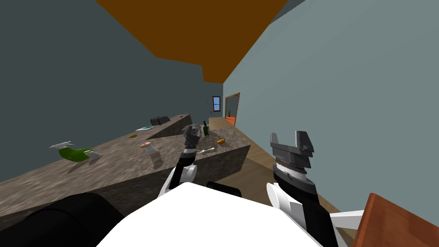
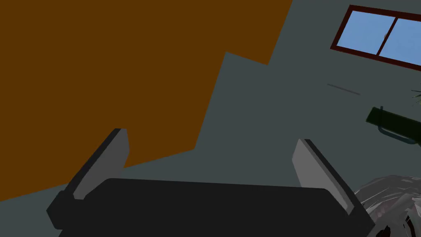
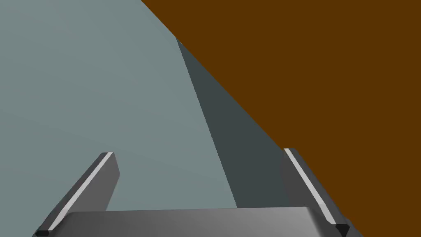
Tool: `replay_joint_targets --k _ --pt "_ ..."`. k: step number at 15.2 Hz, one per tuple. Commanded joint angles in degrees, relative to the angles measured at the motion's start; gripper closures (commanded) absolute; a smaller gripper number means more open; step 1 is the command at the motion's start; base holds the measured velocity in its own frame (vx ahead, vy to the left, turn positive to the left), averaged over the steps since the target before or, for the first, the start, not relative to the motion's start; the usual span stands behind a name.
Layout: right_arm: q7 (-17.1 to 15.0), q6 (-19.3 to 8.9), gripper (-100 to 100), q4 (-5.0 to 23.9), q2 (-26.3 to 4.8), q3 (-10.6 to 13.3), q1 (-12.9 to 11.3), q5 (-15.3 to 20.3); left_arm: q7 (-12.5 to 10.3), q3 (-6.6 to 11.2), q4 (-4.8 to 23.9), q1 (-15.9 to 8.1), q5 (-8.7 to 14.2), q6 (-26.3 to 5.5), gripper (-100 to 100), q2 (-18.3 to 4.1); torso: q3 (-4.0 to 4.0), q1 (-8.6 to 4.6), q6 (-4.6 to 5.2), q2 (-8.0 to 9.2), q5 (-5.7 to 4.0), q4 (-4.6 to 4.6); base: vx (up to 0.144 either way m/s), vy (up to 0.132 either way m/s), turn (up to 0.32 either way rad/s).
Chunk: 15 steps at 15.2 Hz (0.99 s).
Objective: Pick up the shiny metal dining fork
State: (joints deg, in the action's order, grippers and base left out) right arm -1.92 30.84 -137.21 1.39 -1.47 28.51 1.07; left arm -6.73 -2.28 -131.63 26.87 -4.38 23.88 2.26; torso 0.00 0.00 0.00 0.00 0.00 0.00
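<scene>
Tabletop (image 1: 120,158): mottled grey-brown stone.

Well left of the fork, a green spray bottle (image 1: 75,153) lies on its side on the tabletop.

Nearer the fork, still on its left, stands a small pale item with a pinkish top (image 1: 150,148); what it is cannot be told.

Left jaws: raised above the tabletop, just left of the fork and beyond it in the head view. They are turned upward, away from the surface. In the left wrist view the two blades stand spread, with nothing between them.

Fork (image 1: 207,150): a small light piece lying flat on the tabletop near its right end, beside the left forearm (image 1: 185,161) and below the level of the left jaws. It is not touched by either blade.

Just right of the fork and a little further back lies a small orange item (image 1: 221,140). A dark green bottle (image 1: 206,128) stands upright behind the fork.

Right jaws: well right of the fork, off the tabletop's end and over the wooden floor (image 1: 257,171). They point upward and are spread wide, holding nothing.
</scene>
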Motion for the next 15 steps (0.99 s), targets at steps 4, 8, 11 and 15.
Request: replay_joint_targets --k 4,8,11,15 --pt "0.0 0.0 0 0.0 0.0 0.0 0.0 0.0 0.3 1.00 -0.3 0.3 0.7 -2.1 -100 -5.2 0.02 0.01 0.00 0.04 0.00 0.01 -0.010 -0.004 -0.019" --pt "0.0 0.0 0 0.0 0.0 0.0 0.0 0.0 1.0 3.45 -0.8 1.1 2.4 -6.7 -100 -10.4 0.04 0.01 0.00 0.08 0.00 0.02 -0.019 -0.007 -0.042" --pt "0.0 0.0 0 0.0 0.0 0.0 0.0 0.0 1.3 4.53 -1.1 1.5 3.2 -9.8 -100 -12.3 0.07 -0.01 0.01 0.11 -0.01 0.02 -0.025 -0.011 -0.051" --pt "0.0 0.0 0 0.0 0.0 0.0 0.0 0.0 1.9 7.06 -1.6 2.3 5.0 -14.4 -100 -14.9 0.06 -0.02 0.00 0.10 0.00 0.02 -0.020 -0.009 -0.046"
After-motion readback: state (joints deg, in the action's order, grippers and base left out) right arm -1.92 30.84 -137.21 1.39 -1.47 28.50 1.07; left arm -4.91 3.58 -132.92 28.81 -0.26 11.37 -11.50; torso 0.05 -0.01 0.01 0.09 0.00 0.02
